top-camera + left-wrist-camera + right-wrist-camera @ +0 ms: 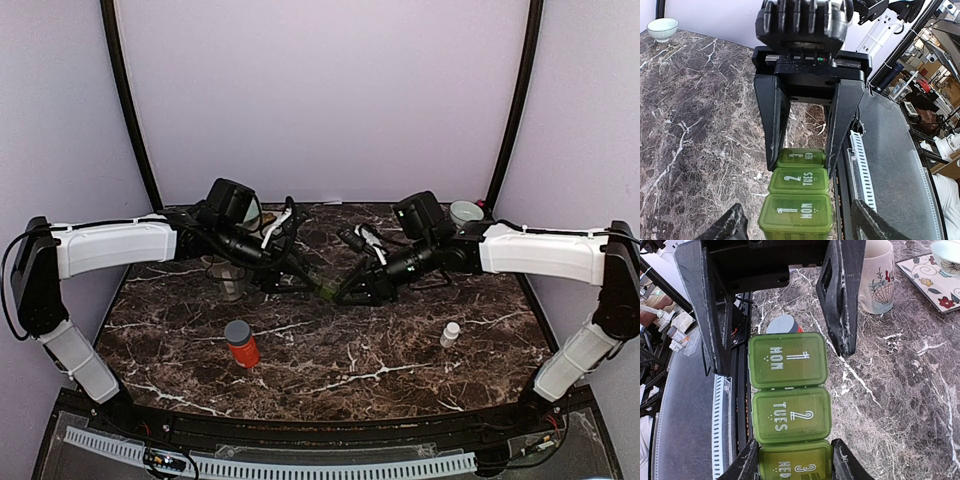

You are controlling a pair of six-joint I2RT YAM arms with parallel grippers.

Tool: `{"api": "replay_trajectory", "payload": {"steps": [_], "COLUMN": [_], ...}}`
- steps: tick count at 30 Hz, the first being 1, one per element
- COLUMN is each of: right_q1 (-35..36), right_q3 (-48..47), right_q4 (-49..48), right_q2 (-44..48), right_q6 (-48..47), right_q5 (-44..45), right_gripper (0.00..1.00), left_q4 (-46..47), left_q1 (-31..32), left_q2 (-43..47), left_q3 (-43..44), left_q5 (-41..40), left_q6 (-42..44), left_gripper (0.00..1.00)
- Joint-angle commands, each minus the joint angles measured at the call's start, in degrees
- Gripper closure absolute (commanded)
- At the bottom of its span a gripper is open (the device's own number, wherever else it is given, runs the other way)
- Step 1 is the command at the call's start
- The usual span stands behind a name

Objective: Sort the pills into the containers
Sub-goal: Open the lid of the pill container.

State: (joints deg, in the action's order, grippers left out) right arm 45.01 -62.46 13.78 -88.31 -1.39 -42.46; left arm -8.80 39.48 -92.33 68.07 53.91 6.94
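From above, the two arms meet over the middle of the dark marble desk (pixel 400 370). Between them is the green plastic pill box with day lids (pixel 326 291). The left claw (pixel 300 282) and the right claw (pixel 350 290) are too small here to tell how they stand. Lower in the frame stand an orange pill bottle with a grey cap (pixel 240 343) and a small white bottle (pixel 451 333). Both are well apart from the box.

The left wrist view shows what the top view hides. The right claw, in the upper middle, is clamped on the WED end of the box. All three lids that show are shut.

The right wrist view shows the other end. The left claw, at the top of the frame, stands apart around the MON end, with a gap on both sides.

I think the step is getting both claws onto the box, so no pills are sorted yet. Next, the left claw should squeeze the MON end straight, without twisting the box.
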Motion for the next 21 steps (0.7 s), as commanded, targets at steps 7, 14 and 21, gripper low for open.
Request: {"api": "replay_trajectory", "payload": {"steps": [7, 14, 21], "right_q1": [0.8, 0.9, 0.8], "right_q3": [-3.2, -3.2, -3.2], "right_q4": [-0.5, 0.5, 0.5], "right_q2": [-1.4, -1.9, -1.4], "right_q6": [-0.4, -1.1, -1.4], "right_q5": [-1.7, -1.5, -1.5], "right_gripper": [0.66, 0.67, 0.67], "left_q4": [0.4, 0.3, -0.6], "left_q1": [-0.3, -0.2, -0.2], "left_q2": [-0.2, -0.7, -2.0], "left_q3": [-0.2, 0.5, 1.8], "left_q5": [1.5, 2.1, 3.2], "left_q6": [0.9, 1.0, 1.3], "left_gripper": [0.33, 0.44, 0.62]}}
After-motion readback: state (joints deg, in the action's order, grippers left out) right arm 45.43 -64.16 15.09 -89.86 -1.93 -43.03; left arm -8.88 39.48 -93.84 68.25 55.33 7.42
